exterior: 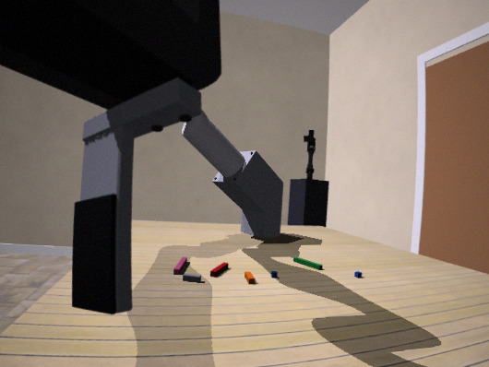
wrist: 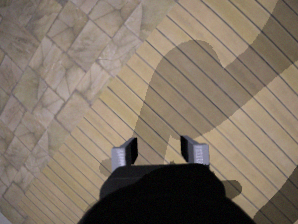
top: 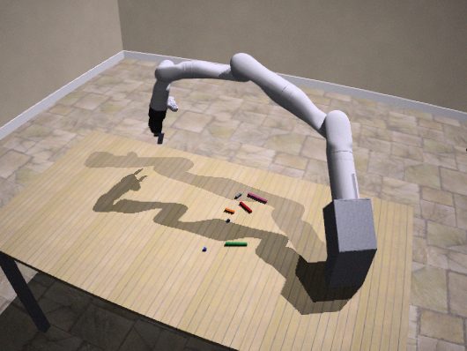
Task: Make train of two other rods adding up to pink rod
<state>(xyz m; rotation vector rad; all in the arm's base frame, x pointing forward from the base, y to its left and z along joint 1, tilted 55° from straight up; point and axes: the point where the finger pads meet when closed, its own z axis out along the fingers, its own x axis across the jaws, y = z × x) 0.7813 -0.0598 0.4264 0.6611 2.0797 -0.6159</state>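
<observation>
The pink rod (top: 256, 197) (exterior: 180, 266) lies flat near the middle of the wooden table (top: 88, 265) (wrist: 250, 135). Close by lie a short grey rod (top: 238, 195) (exterior: 192, 278), a red rod (top: 245, 206) (exterior: 219, 269), an orange rod (top: 229, 211) (exterior: 249, 277) and a blue cube (top: 228, 220) (exterior: 274, 274). A green rod (top: 235, 243) (exterior: 307, 263) and a second blue cube (top: 204, 249) (exterior: 358, 274) lie a little apart, nearer the front. My gripper (top: 159, 138) (wrist: 158, 145) is open and empty. It hangs high over the table's far left edge, far from all rods.
The arm's grey base box (top: 350, 238) stands on the table's right side, to the right of the rods. The table edge and tiled floor (wrist: 45, 75) lie just beside the gripper. A dark box (exterior: 308, 203) stands in the background of the exterior view.
</observation>
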